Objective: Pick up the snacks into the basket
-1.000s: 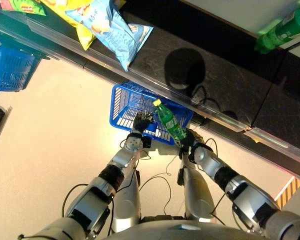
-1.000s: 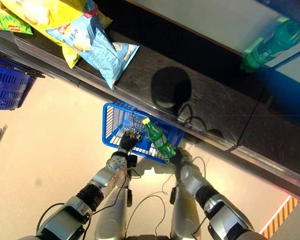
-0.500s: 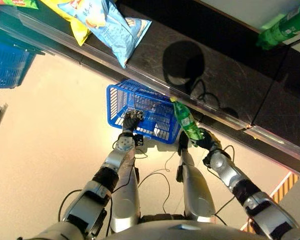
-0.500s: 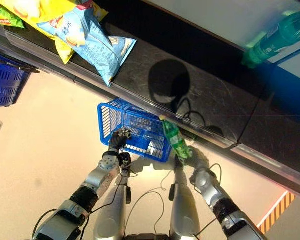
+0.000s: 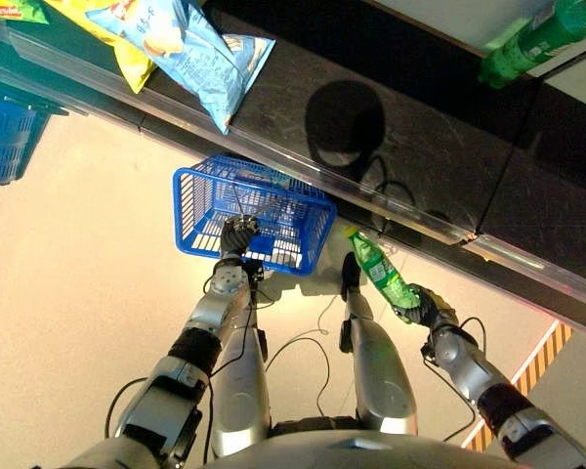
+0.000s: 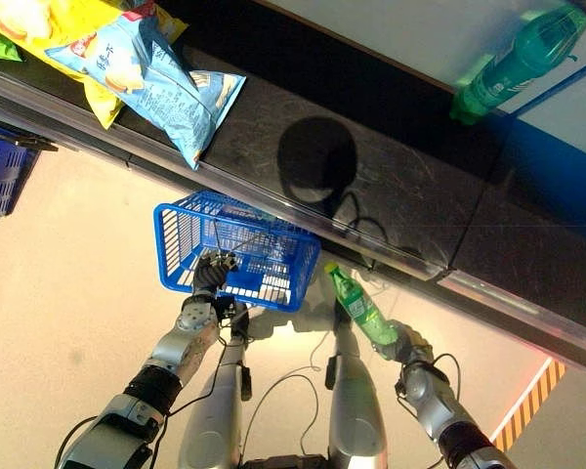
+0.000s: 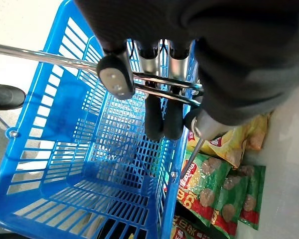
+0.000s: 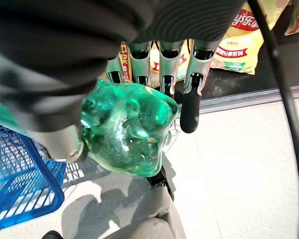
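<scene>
Left eye view has the blue plastic slatted basket (image 5: 254, 215) hanging at about 11 o'clock from the picture's centre, carried by the left hand (image 5: 236, 235), whose fingers are curled round the thin metal wire handle (image 7: 50, 57) in the left wrist view. The right hand (image 5: 422, 307) sits at about 4 o'clock, curled tight round the base of a green clear plastic drink bottle (image 5: 381, 277) with a yellow cap, held tilted and well off to the side of the basket rather than over it. The chief risk I see is a miss: the bottle is gripped low, so its cap end could swing and strike the basket's rim, or the basket could sway on its wire handle as the bottle comes across. The grip itself looks secure. Through the slats the basket appears empty, though its far corner is hard to read. On the dark shelf (image 5: 410, 166) above, at 11 o'clock, lie a pale blue crisp bag (image 5: 190, 49) and a yellow crisp bag (image 5: 117, 29); another green bottle (image 5: 532, 39) stands at 2 o'clock.
</scene>
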`<state>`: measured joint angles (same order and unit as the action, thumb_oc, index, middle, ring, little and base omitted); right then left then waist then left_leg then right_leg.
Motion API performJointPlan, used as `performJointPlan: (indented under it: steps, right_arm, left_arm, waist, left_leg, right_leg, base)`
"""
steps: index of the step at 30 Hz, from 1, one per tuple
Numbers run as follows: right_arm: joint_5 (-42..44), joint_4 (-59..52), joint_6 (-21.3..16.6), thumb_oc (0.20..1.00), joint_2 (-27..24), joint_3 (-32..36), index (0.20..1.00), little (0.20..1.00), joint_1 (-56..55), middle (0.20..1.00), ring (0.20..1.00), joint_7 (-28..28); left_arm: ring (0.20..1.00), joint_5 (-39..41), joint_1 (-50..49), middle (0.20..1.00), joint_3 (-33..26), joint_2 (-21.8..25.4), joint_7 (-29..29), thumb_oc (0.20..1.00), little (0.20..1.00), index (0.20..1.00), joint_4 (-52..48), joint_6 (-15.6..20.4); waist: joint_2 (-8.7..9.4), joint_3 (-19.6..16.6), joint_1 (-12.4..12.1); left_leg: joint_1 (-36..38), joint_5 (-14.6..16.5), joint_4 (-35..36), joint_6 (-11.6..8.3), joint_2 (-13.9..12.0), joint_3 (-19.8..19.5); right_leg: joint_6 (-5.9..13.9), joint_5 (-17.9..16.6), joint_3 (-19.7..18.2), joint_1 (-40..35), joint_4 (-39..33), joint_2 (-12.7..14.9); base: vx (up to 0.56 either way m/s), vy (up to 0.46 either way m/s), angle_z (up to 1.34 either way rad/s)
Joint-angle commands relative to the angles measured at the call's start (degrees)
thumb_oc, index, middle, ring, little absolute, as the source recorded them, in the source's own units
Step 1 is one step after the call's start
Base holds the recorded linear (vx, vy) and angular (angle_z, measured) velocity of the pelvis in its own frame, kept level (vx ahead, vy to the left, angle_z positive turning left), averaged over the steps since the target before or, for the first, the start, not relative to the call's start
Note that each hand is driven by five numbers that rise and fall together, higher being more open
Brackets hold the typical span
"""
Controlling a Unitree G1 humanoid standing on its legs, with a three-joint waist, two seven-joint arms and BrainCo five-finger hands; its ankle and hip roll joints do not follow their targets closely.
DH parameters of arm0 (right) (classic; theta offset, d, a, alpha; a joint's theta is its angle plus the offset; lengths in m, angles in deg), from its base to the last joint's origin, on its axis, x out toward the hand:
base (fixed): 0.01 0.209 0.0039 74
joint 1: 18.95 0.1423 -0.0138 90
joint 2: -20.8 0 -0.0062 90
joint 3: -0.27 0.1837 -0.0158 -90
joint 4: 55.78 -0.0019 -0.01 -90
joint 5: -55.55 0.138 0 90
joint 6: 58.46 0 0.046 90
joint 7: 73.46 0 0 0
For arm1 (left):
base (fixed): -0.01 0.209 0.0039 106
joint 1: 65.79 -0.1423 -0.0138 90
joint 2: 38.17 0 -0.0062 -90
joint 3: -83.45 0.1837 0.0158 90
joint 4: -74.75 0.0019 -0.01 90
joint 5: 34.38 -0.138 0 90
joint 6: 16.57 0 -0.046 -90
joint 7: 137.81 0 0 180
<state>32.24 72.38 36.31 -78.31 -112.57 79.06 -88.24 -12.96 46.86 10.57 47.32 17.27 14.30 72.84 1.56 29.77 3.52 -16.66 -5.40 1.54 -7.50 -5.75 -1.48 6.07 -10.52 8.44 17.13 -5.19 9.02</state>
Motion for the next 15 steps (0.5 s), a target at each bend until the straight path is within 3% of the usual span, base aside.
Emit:
performJointPlan:
  steps: [1, 8, 15]
  right_arm:
    - [-3.9, -0.8, -1.8, 0.200, -0.5, -2.0, 0.200, 0.200, 3.2, 0.200, 0.200, -0.7]
    - [-9.5, 8.3, 0.2, 0.200, 4.4, -10.9, 0.200, 0.200, 14.6, 0.200, 0.200, 0.0]
    - [-8.3, 11.6, 0.2, 0.200, 10.1, -16.9, 0.200, 0.200, 24.8, 0.200, 0.200, 0.6]
  left_arm:
    - [0.200, -1.7, 4.7, 0.200, 0.4, -0.9, 0.3, 0.200, 0.200, 0.200, -5.0, 4.8]
    - [0.200, -0.7, 7.5, 0.200, 6.1, -3.9, 2.0, 0.200, 0.200, 0.200, -6.2, 5.0]
    - [0.200, 0.1, 9.7, 0.200, 12.8, -6.3, 3.4, 0.200, 0.200, 0.200, -6.9, 4.9]
  waist:
    - [2.40, -0.6, -1.1]
    - [1.63, -1.0, -2.2]
    - [0.83, -0.8, -3.5]
  left_leg:
    - [-1.7, -2.9, 3.1, 3.94, 5.2, 2.2]
    - [-2.1, -3.1, 3.3, 3.94, 5.4, 1.6]
    - [-2.3, -3.3, 3.3, 3.92, 5.6, 1.2]
  right_leg:
    - [1.27, 1.6, -3.6, 2.9, 3.6, -3.1]
    - [1.29, 1.3, -3.3, 2.9, 3.1, -2.8]
    - [1.39, 0.9, -3.0, 3.1, 2.8, -2.6]
  base:
    - [0.00, 0.000, 0.00]
    - [0.00, 0.000, 0.00]
    - [0.00, 0.004, 0.01]
